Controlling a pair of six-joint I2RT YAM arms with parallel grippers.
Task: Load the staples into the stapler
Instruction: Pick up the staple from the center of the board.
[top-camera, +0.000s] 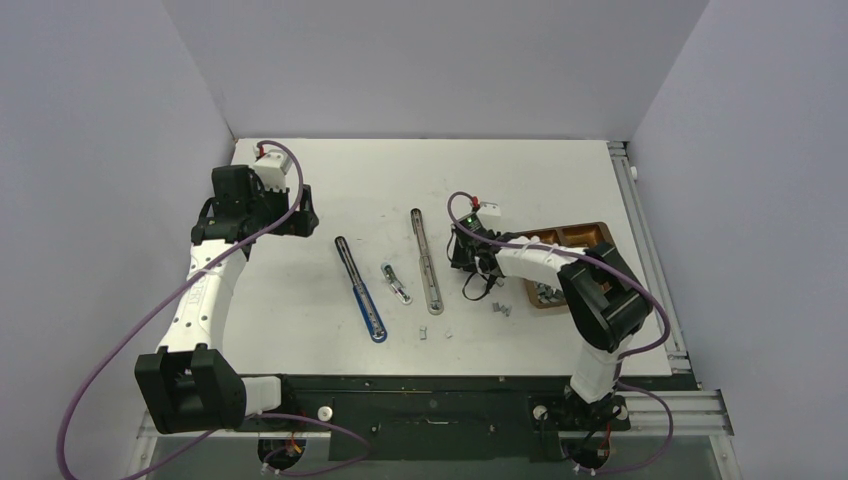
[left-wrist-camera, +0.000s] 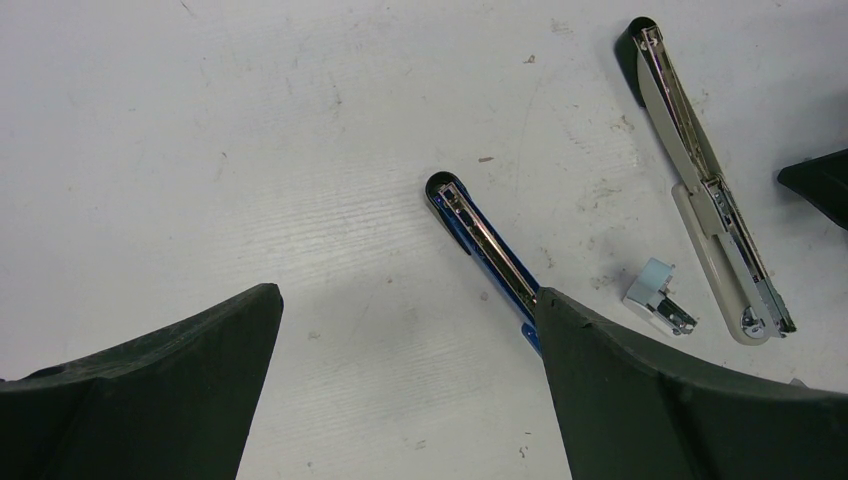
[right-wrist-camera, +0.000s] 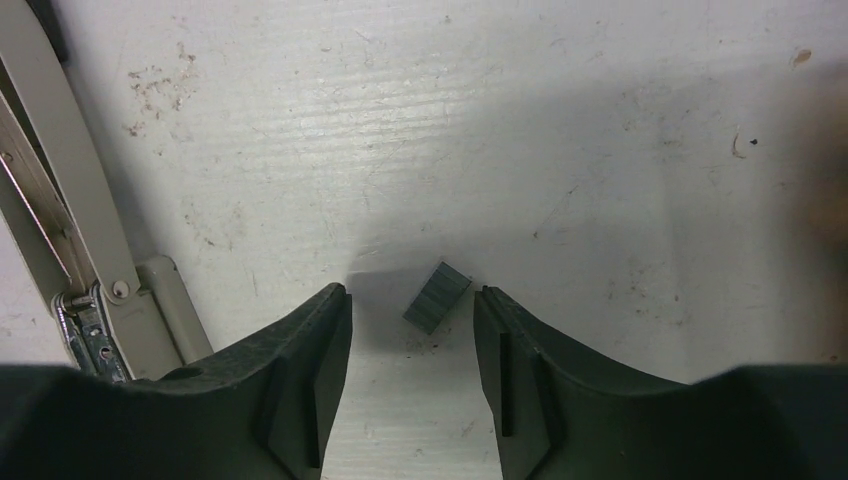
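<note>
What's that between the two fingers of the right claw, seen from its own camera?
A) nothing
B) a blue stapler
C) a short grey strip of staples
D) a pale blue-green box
C: the right wrist view shows a short grey staple strip lying on the white table, in the gap between the parted fingers of the right claw.

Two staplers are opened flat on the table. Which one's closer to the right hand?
The beige stapler: it lies right beside the right hand and shows in that wrist view. The blue stapler lies beyond it, farther left.
</note>
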